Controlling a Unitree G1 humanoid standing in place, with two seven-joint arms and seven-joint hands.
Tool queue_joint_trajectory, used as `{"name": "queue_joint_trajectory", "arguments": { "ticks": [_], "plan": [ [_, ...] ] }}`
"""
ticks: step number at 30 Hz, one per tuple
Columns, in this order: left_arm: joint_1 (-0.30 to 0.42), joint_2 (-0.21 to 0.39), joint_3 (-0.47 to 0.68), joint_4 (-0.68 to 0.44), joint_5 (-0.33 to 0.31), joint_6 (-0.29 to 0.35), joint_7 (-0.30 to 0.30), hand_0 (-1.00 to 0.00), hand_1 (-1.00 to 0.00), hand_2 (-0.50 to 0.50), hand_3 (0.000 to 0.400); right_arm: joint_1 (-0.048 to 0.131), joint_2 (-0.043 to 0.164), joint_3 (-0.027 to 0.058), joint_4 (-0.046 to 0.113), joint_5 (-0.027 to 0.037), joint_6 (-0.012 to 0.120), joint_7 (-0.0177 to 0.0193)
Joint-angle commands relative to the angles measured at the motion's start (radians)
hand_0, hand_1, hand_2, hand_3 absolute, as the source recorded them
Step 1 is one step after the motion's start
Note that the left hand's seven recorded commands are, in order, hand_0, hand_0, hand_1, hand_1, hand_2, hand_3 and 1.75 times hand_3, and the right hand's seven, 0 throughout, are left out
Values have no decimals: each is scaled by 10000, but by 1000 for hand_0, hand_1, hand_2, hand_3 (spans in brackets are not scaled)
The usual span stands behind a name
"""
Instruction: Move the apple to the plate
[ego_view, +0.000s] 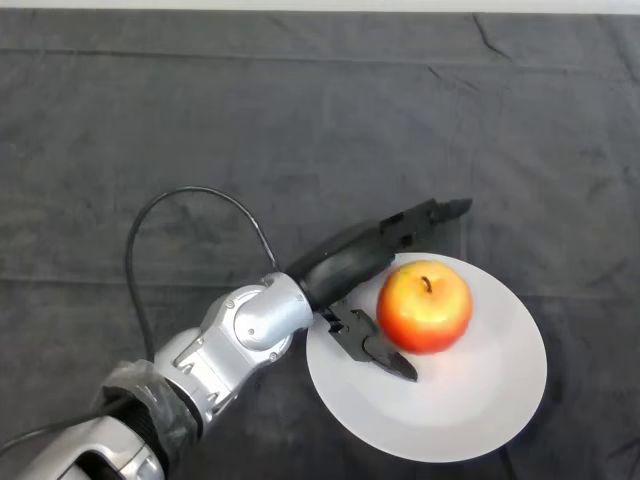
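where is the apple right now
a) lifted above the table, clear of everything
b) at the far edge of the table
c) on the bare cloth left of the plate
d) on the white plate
d) The apple sits on the upper left part of the white plate, with the left hand open around it, fingers behind it and thumb in front.

no readable text, label, brand, number or sign anywhere (neither on cloth, nor on anything resting upon it).
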Motion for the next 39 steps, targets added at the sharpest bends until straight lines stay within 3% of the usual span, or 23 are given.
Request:
{"name": "queue_joint_trajectory", "arguments": {
  "ticks": [1, 9, 15, 39],
  "plan": [
    [-245, 795, 494, -287, -121, -306, -75, 0, 0, 0, 0, 387, -49, -113, 16, 81, 94, 63],
    [123, 1830, 1768, 141, -264, -1783, 171, 0, 0, 0, 0, 385, -49, -113, 21, 80, 90, 62],
    [135, 2261, 2597, 876, -287, -2463, 449, 0, 0, 0, 0, 378, -48, -113, 34, 78, 84, 61],
    [72, 3340, 4690, 3244, -140, -3626, 1160, 0, 0, 0, 0, 325, -45, -102, 135, 64, 44, 49]
  ]
}}
